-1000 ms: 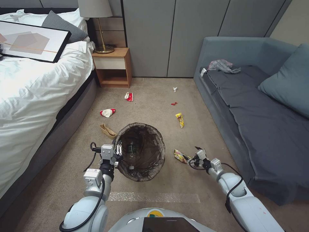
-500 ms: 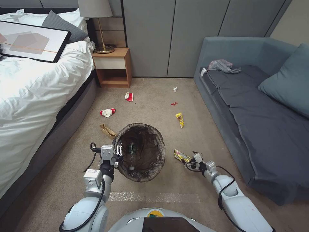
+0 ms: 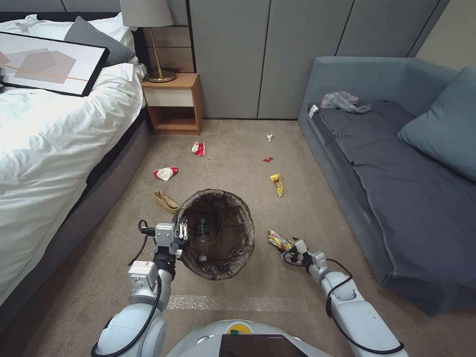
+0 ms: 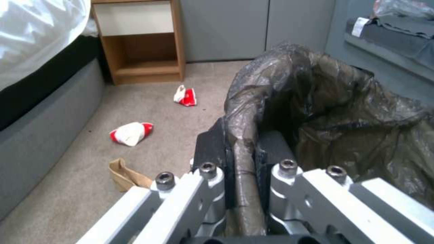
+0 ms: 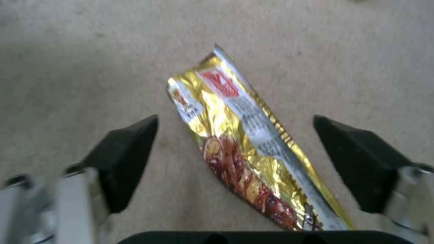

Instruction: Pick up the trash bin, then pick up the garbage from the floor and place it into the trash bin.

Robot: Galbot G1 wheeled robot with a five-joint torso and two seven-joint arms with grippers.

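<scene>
Head view puts the trash bin (image 3: 216, 233) on the carpet (image 3: 277, 292) just ahead of the robot, its dark bag folded over the rim. The left gripper (image 3: 179, 237) is clamped on the near left part of that rim; in the left wrist view its two black fingers (image 4: 216, 149) sit one outside and one inside the bag-covered edge of the trash bin (image 4: 343, 115), pressed tight against it. The right gripper (image 3: 289, 251) is low to the floor to the right of the bin, at the near end of a yellow snack wrapper (image 3: 278, 240). From the right wrist view the fingers (image 5: 129, 159) stand wide apart, one on each side of the yellow snack wrapper (image 5: 253, 149), which lies flat on the carpet between them; neither finger touches it.

Other garbage lies farther out on the floor: a second yellow wrapper (image 3: 277, 184), a tan paper piece (image 3: 166, 201) just beside the bin's far left, a red-and-white carton (image 3: 165, 173), another carton (image 3: 199, 148) nearer the nightstand (image 3: 173, 104), a tiny red scrap (image 3: 267, 159) and a white scrap (image 3: 269, 137). A thin grey plastic bag (image 3: 342, 101) rests on the sofa (image 3: 396, 163) at the right, and the bed (image 3: 54, 129) runs along the left
</scene>
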